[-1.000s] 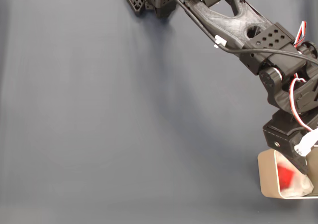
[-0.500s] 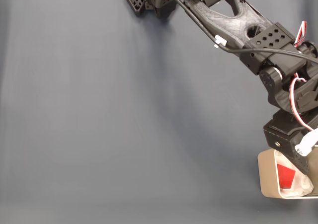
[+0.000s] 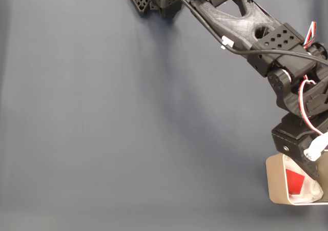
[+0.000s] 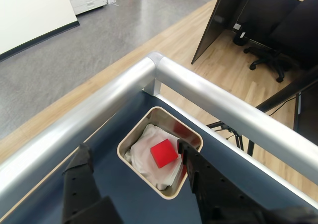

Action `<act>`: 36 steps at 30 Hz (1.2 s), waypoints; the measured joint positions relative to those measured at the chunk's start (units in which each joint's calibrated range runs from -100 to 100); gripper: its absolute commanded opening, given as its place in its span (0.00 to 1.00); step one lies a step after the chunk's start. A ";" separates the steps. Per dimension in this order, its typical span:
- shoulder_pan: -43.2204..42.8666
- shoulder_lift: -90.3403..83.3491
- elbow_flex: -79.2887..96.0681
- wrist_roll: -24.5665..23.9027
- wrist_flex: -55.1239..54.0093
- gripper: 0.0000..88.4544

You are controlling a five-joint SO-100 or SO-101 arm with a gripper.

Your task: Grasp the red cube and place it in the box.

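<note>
Red cube [image 4: 163,153] lying on white lining inside the box [image 4: 133,135] at lower centre of the wrist view, free of the pincer [image 4: 134,153], whose fingers stand wide apart on either side above; box at lower right of the blue tabletop [image 3: 128,123]

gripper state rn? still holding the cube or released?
Gripper: open, holding nothing. It sits above the box; the red cube lies free on the white lining inside, between the spread fingers in the wrist view.
</note>
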 measured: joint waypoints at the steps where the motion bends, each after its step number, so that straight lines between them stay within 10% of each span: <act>1: 0.00 0.00 0.00 -0.24 0.00 0.24; 6: 0.30 -2.43 1.36 -1.12 0.00 0.00; 36: 20.03 -56.45 65.46 -4.98 -9.31 0.00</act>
